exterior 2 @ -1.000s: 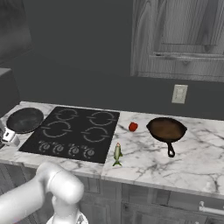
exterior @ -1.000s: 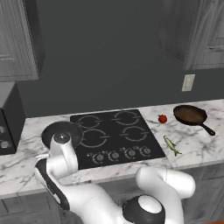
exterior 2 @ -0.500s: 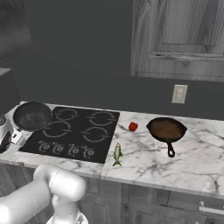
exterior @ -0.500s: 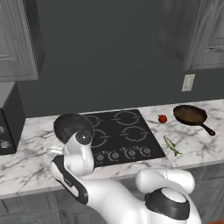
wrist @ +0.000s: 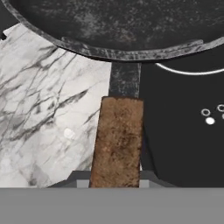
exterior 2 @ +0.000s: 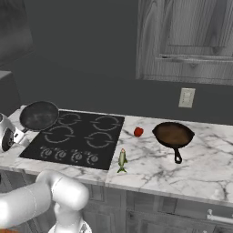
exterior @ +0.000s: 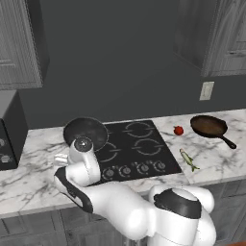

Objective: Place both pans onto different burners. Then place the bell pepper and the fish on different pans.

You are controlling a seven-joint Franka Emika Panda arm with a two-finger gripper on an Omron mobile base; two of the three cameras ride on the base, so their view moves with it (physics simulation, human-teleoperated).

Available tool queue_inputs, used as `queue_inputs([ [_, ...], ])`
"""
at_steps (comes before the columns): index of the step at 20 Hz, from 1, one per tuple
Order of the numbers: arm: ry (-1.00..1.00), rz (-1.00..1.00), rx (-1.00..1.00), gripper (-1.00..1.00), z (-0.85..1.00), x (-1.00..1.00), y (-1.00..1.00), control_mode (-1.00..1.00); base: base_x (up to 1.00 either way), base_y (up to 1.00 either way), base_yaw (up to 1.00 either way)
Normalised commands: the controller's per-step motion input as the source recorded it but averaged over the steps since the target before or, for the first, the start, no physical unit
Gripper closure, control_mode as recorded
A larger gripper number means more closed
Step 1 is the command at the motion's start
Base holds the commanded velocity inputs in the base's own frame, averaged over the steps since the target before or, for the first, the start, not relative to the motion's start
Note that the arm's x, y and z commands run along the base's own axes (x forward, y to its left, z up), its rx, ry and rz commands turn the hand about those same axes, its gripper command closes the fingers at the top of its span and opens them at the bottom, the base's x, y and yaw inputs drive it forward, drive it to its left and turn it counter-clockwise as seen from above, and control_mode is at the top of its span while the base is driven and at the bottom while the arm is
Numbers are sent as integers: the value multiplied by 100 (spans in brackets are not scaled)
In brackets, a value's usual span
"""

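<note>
Black pan [exterior: 85, 132]: held up over the left edge of the cooktop, its bowl above the back-left burner and the marble beside it; in the hand view [wrist: 131, 26] its dark rim and reddish-brown wooden handle [wrist: 117, 142] are seen from close by.
Gripper [wrist: 114, 183]: narrowed onto the wooden handle, which runs up between the two finger tips toward the pan's bowl.
Cooktop [exterior: 144, 153]: flat black glass set into the counter, taken as the landmark; four pale ring burners are drawn on it and a row of small knobs [exterior: 137, 169] lies along its front edge.
Bell pepper [exterior: 178, 130]: small and red, on the marble just right of the cooktop, near its back corner; also seen from the right base view [exterior 2: 138, 132].
Fish [exterior: 189, 160]: slender, greenish-yellow, lying on the marble just right of the cooktop's front corner, apart from the pepper.
Brown pan [exterior: 210, 127]: resting on the marble well right of the cooktop, beyond the pepper, its dark handle pointed toward the counter's front.
Counter [exterior: 29, 182]: white marble with grey veins.
Wall [exterior: 120, 62]: plain dark grey behind the cooktop; a pale outlet plate [exterior: 206, 90] is fixed to it above the brown pan.
Cabinets [exterior 2: 186, 41]: grey wood-grain, hung up and to the right of the cooktop.
</note>
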Motion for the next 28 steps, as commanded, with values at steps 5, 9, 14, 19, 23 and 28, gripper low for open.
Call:
queue_inputs([
  [5, 11, -6, -9, 100, 0, 13, 0, -100, 0, 0, 0],
  [9, 15, -1, 0, 100, 0, 0, -1, -100, 0, 0, 0],
  [14, 11, 0, 1, 100, -1, -3, -16, -100, 0, 0, 0],
  [19, 11, 0, 0, 100, -19, -14, -26, -100, 0, 0, 0],
  [23, 11, 0, 0, 100, -39, -33, -26, -100, 0, 0, 0],
  [28, 8, 0, 0, 100, -37, -40, -30, -100, 0, 0, 0],
])
